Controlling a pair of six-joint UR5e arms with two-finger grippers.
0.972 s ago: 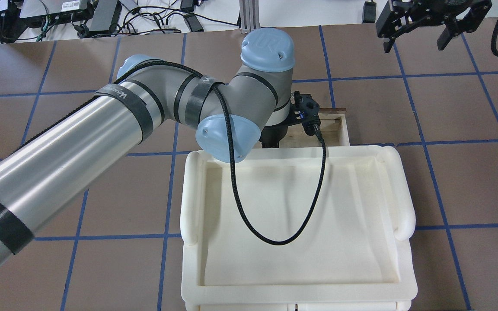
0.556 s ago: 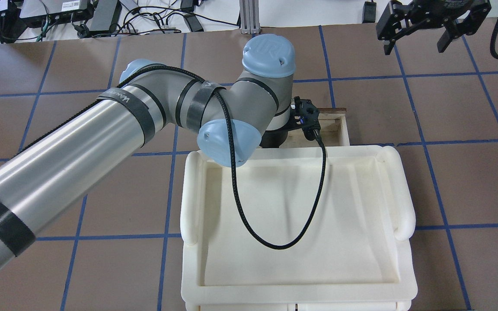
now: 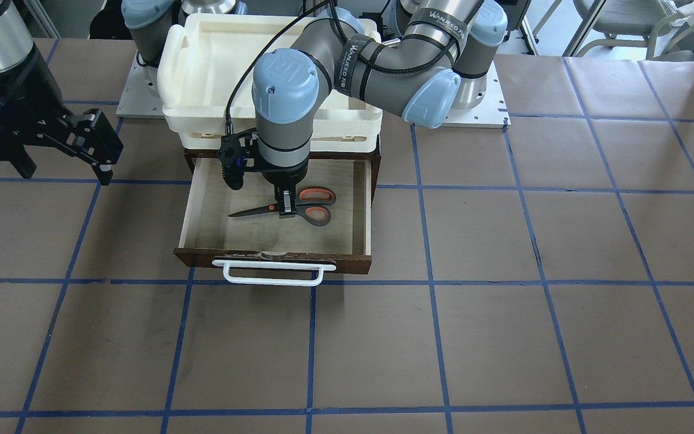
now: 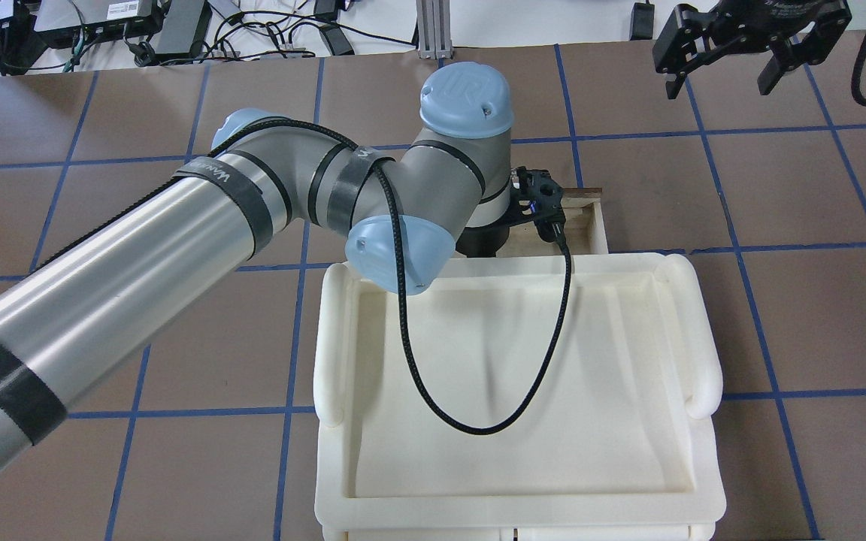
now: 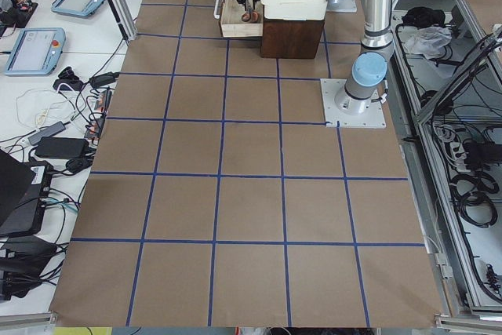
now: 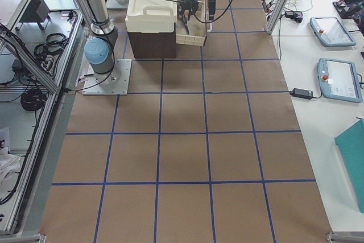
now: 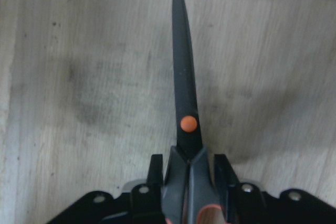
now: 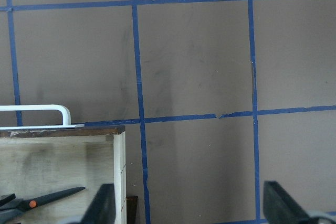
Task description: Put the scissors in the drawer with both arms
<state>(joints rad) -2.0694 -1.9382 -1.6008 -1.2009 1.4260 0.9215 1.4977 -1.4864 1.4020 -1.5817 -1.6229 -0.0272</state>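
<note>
The left pincer point(image 3: 287, 205) is partly open over the scissors point(image 3: 259, 210) behind their pivot, low inside the open drawer point(image 3: 275, 259), likely so they are lying flat. The right pincer point(image 4: 722, 75) is hovering spread, well aside. Whether the blades are touching its floor is unclear; overhead, the left arm point(image 4: 140, 248) is hiding them.

Bright, even overhead light; shadows soft. Left wrist view grainy, soft-focused: dim shadow patches on drawer point(image 7: 79, 93) floor ahead of left end effector point(image 7: 189, 174), scissors point(image 7: 185, 87) matte. Right end effector point(image 8: 190, 205) fingers point(image 8: 105, 205) blurred. Sheen along left arm point(image 4: 102, 278).
</note>
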